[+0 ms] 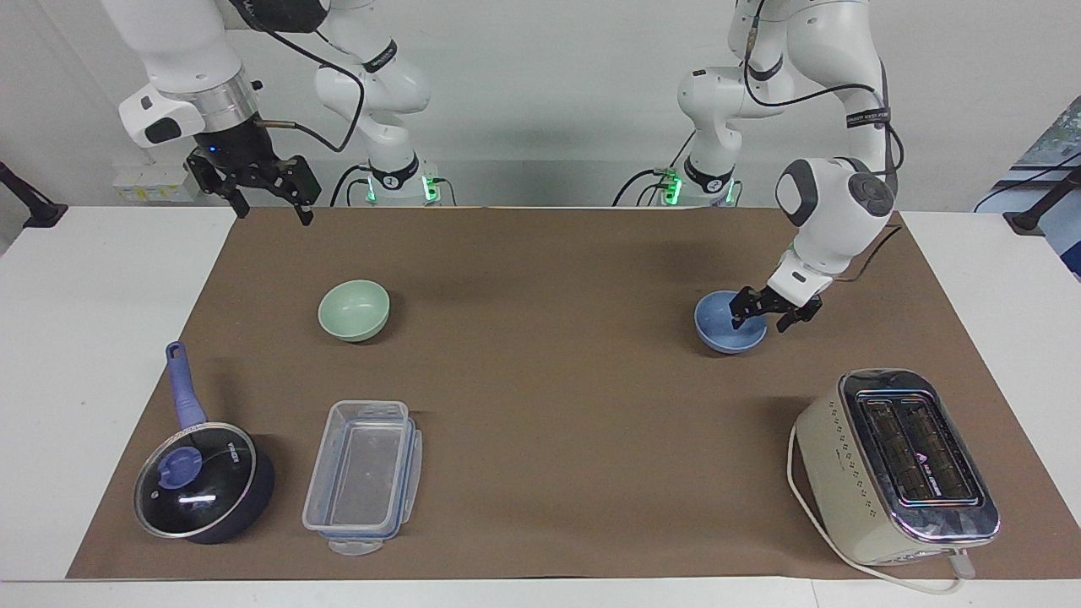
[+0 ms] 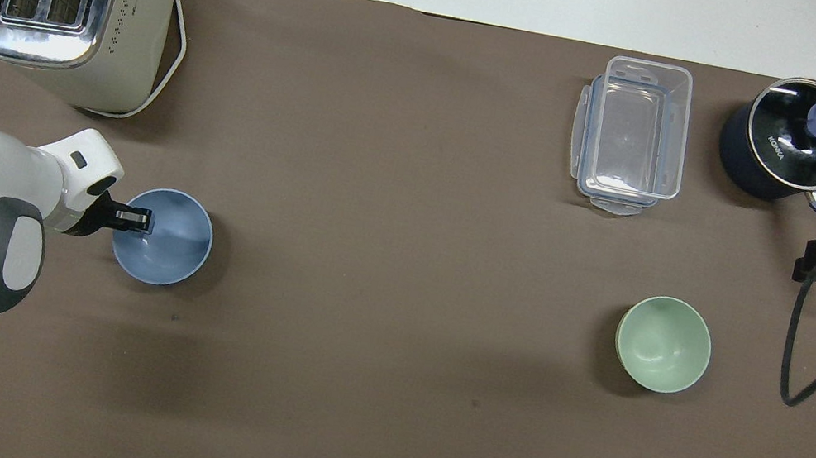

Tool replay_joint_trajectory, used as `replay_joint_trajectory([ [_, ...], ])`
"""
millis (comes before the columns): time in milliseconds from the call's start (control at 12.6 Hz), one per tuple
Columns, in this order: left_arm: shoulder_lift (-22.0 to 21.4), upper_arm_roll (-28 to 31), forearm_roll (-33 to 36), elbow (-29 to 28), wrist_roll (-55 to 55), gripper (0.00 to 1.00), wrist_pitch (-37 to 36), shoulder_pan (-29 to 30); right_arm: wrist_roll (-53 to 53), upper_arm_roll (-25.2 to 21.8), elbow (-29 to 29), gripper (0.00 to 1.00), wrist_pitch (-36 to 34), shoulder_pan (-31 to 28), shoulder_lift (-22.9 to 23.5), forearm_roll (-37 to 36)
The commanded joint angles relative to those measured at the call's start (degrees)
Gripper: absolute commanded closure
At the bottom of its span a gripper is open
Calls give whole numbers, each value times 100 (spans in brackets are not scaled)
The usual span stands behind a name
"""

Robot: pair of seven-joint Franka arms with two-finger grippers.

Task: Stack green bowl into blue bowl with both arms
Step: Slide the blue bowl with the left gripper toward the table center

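We see the brown mat (image 1: 540,388) covering most of the table, and on it, toward the left arm's end and farther from the robots than the bowls, the cream toaster (image 1: 895,464). Toward the right arm's end, at about the same depth, sit the dark saucepan (image 1: 205,481) with its glass lid and, beside it, the clear plastic box (image 1: 363,477).

The blue bowl (image 1: 730,322) rests on the mat toward the left arm's end, and the green bowl (image 1: 354,310) toward the right arm's end, well apart from it and upright. The left gripper (image 1: 765,307) is down at the blue bowl's rim, its fingers spread with one inside the bowl and one outside the wall, not yet closed on it. The right gripper (image 1: 263,187) hangs open in the air over the mat toward the right arm's end, and this arm waits.

We judge the grasp to be the risky step. The rim is thin and the wall curves, so a pinch set too shallow could let the bowl slip or tip as it lifts. If the fingers close off-centre, they may shove the bowl across the mat instead of catching it.
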Motion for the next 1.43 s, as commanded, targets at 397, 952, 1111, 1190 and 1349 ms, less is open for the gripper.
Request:
replay_joint_trajectory([
  [397, -257, 66, -157, 740, 46, 100, -1083, -78, 112, 11, -245, 0, 96, -40, -171, 55],
  [952, -574, 22, -403, 689, -566, 100, -1245, -1200, 112, 2, -245, 0, 96, -48, -179, 55],
  [1111, -574, 30, -403, 540, -1146, 100, -974, -1771, 103, 2, -245, 0, 96, -48, -179, 55],
  [1190, -600, 31, -403, 391, -1367, 100, -728, -2018, 103, 11, -245, 0, 96, -40, -179, 47],
  [1349, -575, 22, -403, 163, -1422, 100, -428, -2457, 95, 2, -245, 0, 96, -48, -179, 47],
])
